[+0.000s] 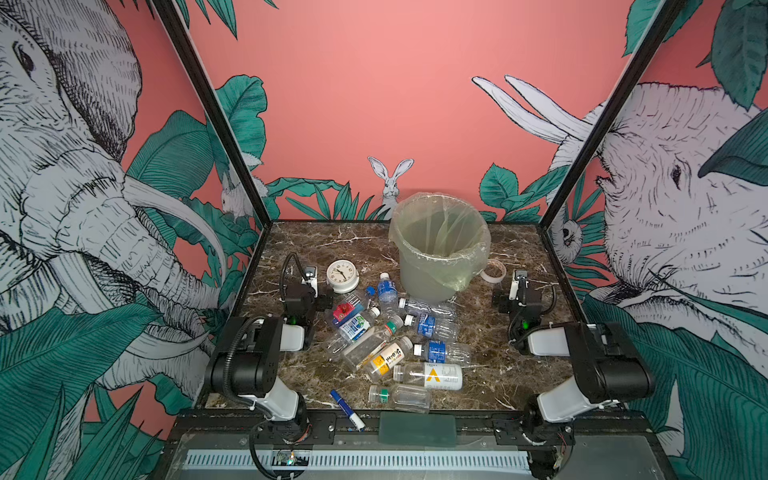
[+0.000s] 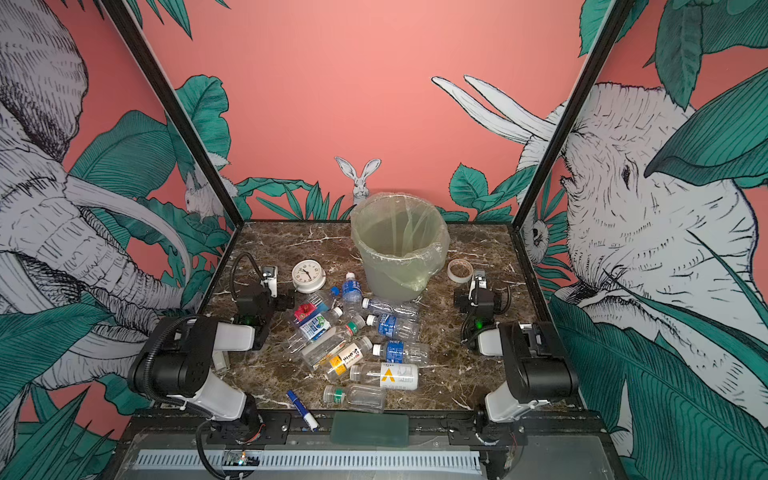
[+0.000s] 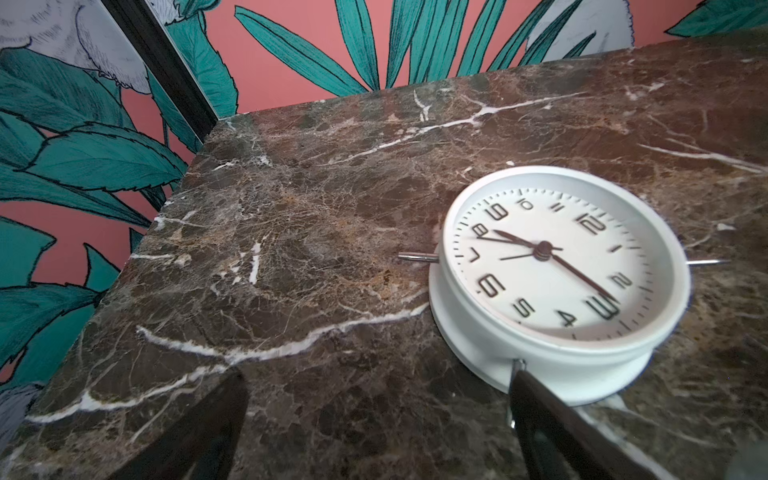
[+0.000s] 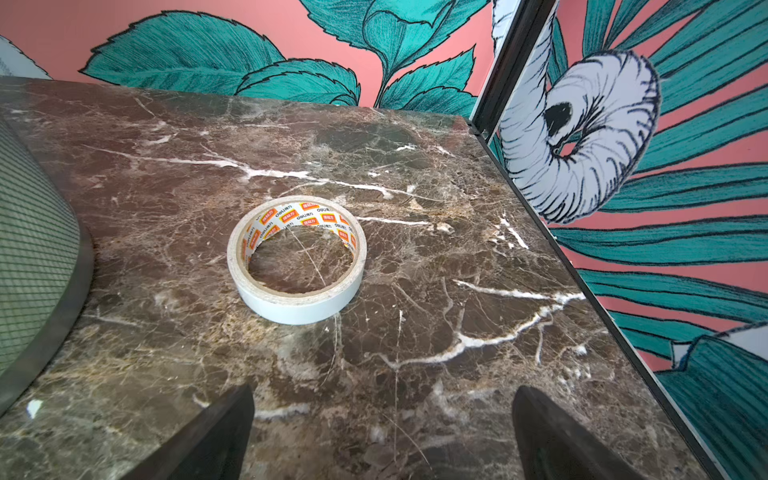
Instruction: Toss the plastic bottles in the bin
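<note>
Several clear plastic bottles [image 1: 432, 326] [image 2: 392, 326] lie in a loose pile at the middle of the marble table, with blue, red and yellow-white labels. The bin [image 1: 428, 278] [image 2: 386, 282], grey-green and lined with a translucent bag, stands behind the pile. My left gripper [image 1: 309, 274] [image 3: 378, 374] hovers open left of the pile, beside a white clock, with nothing between its fingers. My right gripper [image 1: 519, 276] [image 4: 384, 390] hovers open to the right of the bin, empty. No bottle shows in either wrist view.
A white clock [image 1: 342, 274] [image 3: 561, 270] lies close to the left gripper's one finger. A tape roll [image 1: 494, 271] [image 4: 297, 257] lies just ahead of the right gripper. A blue-capped marker [image 1: 347, 409] and a green pad [image 1: 417, 428] sit at the front edge. Walls close three sides.
</note>
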